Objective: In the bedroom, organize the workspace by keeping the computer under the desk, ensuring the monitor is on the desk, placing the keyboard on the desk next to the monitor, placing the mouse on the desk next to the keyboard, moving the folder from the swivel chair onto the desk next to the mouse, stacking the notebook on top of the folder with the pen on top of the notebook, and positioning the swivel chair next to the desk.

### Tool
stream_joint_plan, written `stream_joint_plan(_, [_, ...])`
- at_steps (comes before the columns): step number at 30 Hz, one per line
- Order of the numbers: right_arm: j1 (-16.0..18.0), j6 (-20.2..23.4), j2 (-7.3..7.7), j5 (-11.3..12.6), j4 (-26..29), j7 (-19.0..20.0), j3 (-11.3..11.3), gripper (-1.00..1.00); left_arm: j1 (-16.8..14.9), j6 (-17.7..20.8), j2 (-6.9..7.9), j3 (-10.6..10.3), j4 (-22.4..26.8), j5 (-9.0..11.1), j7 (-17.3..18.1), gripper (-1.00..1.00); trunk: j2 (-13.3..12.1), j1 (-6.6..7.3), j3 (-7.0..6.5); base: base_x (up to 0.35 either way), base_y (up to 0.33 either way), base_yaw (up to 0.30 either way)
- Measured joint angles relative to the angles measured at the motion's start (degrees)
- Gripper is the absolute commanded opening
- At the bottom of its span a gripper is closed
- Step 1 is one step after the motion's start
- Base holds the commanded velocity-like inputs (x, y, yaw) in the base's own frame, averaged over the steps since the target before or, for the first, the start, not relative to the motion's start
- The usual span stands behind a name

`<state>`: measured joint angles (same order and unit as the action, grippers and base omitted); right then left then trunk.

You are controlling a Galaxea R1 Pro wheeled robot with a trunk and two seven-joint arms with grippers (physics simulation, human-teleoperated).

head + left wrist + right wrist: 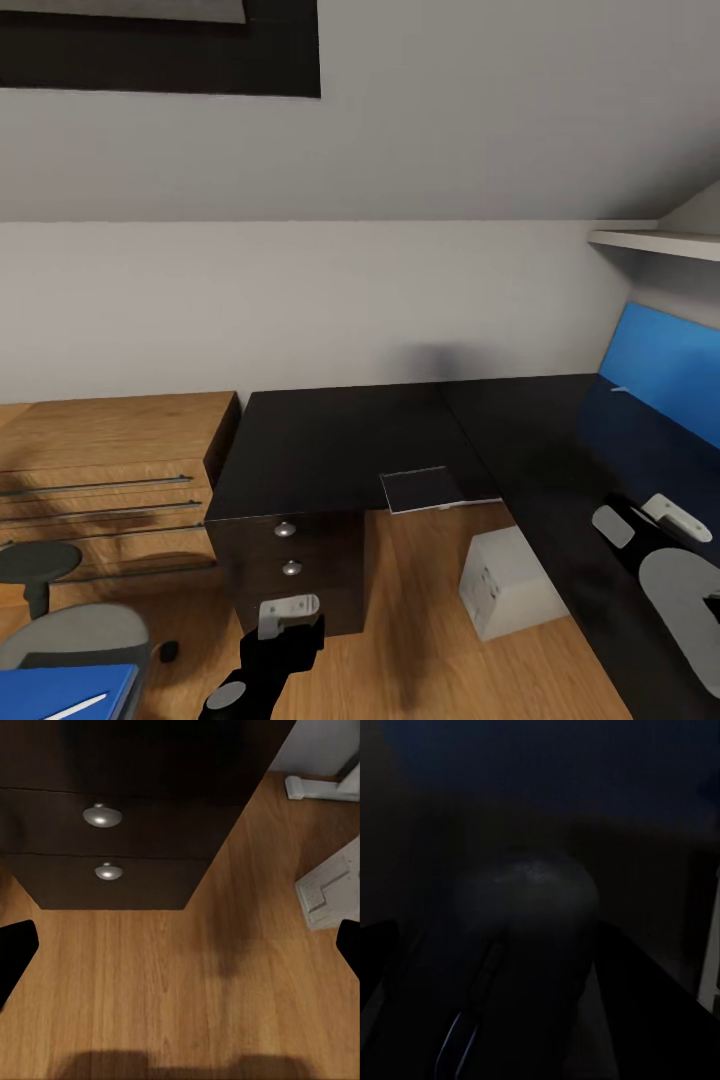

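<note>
Two arms reach out below us. Our left gripper [180,952] hangs over the plank floor [150,975] before the drawer unit [300,560]; its wrist camera shows the fingertips [13,952] spread wide at either edge with bare floor between, so it stands wide open and holds nothing. Our right gripper [672,515] sits over the desk [340,440] at its right wing, below the blue back panel [665,370]; the wrist view is dark, showing a dim rounded mouse [529,900] lying ahead between the fingers, and we cannot tell how far the jaws are parted or whether they touch it. On the desk's front edge lies the notebook [425,488]. Under the desk stands the computer [510,582]. At lower left, the folder [60,690] rests on the chair [75,640] with the pen [75,706] on top. An oak dresser [110,480] stands left of the desk.
</note>
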<state>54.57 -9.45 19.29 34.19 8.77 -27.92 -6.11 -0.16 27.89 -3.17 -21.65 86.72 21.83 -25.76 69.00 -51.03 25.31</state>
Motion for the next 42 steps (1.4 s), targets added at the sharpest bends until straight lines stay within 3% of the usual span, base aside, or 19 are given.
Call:
stream_joint_plan(16, [0.0,-1.4,0.05,0.0,0.1,0.0,0.0,-1.00,0.1,0.1,-0.08,0.1,0.0,0.0,0.0,1.00,0.0,0.00,0.00,0.000,0.000,-0.005])
stream_joint_plan(29, [0.0,-1.4,0.15,0.0,0.1,0.0,-0.1,-1.00,0.1,0.1,-0.08,0.1,0.0,0.0,0.0,1.00,0.0,0.00,0.00,0.000,0.000,-0.152])
stream_joint_plan(42, [0.0,-1.4,0.14,0.0,0.1,0.1,0.0,-1.00,0.1,0.1,-0.08,-0.2,0.0,0.0,0.0,1.00,5.2,-2.85,2.33,0.000,0.000,-0.005])
